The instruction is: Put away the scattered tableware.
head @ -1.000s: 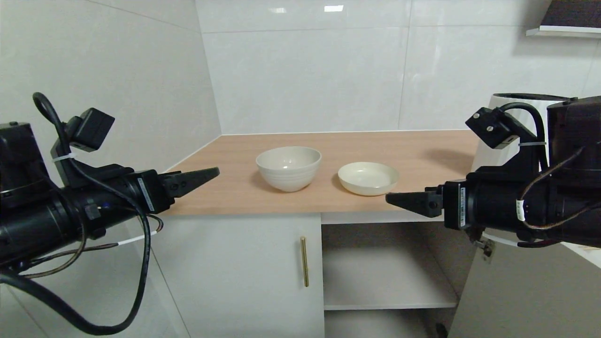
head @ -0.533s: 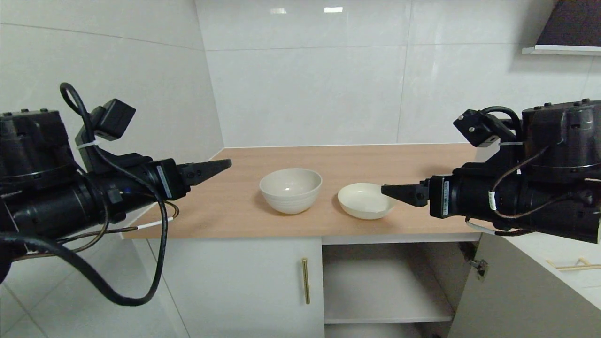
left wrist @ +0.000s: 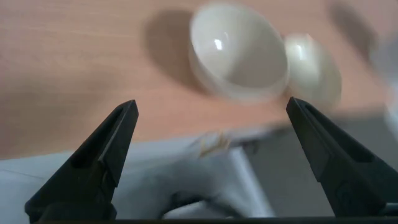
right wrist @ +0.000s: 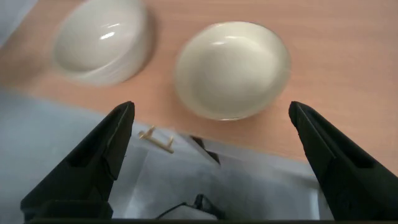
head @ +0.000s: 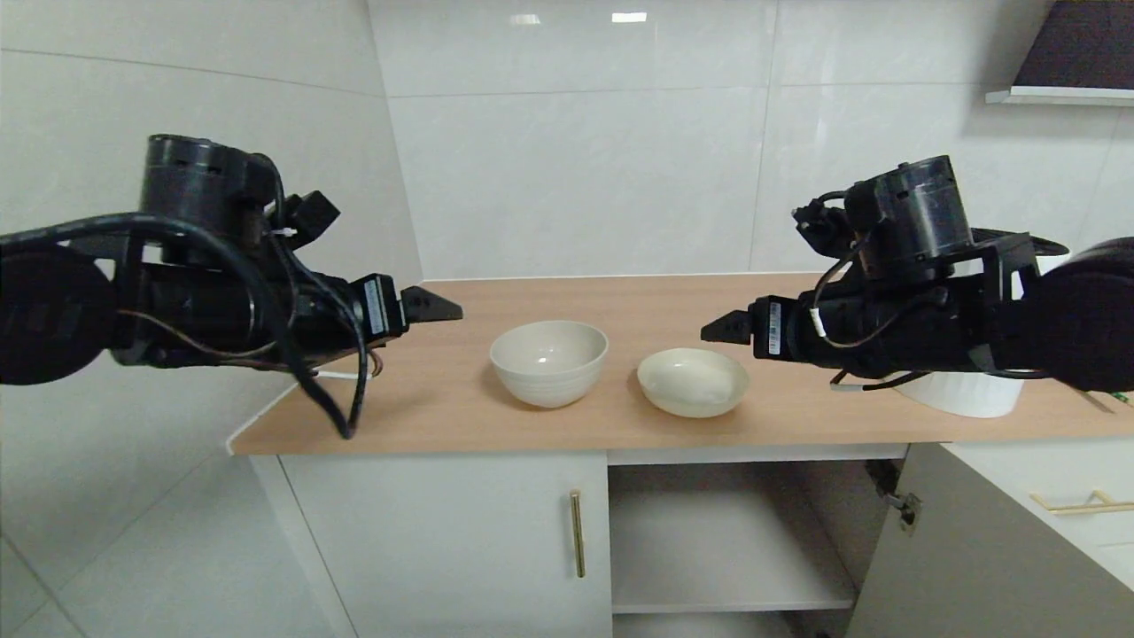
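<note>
Left gripper (head: 438,306): above the countertop's (head: 416,394) left end, fingers spread wide, empty.
Deep bowl (head: 548,361): upright near the counter's front edge.
Shallow bowl (head: 693,381): just right of it, not touching.
Right gripper (head: 722,330): over the shallow bowl's right side, wide open, holding nothing.
White vessel (head: 961,396): largely hidden behind the right arm.
Open cabinet (head: 726,523): below, door cut off.

No lettering can be read — not on anything.
</note>
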Controlling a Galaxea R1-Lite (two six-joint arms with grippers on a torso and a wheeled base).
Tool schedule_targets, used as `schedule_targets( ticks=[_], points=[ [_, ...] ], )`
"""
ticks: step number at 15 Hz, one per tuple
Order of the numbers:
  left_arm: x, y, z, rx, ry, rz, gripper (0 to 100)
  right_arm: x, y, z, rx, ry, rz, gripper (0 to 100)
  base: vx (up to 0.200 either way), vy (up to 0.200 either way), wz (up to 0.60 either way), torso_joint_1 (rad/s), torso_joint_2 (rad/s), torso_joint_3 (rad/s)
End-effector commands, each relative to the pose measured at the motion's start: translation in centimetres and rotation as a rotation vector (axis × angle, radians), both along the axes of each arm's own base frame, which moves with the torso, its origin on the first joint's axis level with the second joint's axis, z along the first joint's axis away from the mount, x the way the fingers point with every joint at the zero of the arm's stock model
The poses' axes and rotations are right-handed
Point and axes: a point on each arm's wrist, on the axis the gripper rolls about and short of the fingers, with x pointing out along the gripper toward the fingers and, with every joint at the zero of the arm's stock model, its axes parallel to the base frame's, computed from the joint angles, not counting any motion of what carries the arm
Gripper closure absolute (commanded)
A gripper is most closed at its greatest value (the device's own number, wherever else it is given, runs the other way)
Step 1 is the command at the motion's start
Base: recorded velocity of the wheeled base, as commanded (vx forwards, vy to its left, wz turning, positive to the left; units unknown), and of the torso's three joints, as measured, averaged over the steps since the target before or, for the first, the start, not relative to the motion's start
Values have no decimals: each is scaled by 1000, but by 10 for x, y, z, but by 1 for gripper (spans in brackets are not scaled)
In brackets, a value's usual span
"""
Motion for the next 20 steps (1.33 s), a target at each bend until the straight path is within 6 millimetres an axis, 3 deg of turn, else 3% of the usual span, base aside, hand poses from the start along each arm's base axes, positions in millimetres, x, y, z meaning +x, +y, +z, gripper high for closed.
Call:
schedule_targets(
  ticks=[1,4,9,18,19,20],
  points=[
    [35,-38,-18,-32,52,95,0,19,8,-9,-31,21,-74,0,0,0,0,0,0,0],
    [51,-60,-39,10,62,147,0,28,8,-16,-70,15,-145,0,0,0,0,0,0,0],
    [77,-70,-68,19,32,179,0,30,8,-20,-75,25,-147,0,0,0,0,0,0,0],
    [81,-70,-86,61,93,180,0,30,7,-20,-73,28,-152,0,0,0,0,0,0,0],
    [80,-70,-85,63,89,178,100,30,7,-20,-72,27,-152,0,0,0,0,0,0,0],
    [80,-69,-85,63,89,178,100,30,7,-20,-73,28,-152,0,0,0,0,0,0,0]
  ],
)
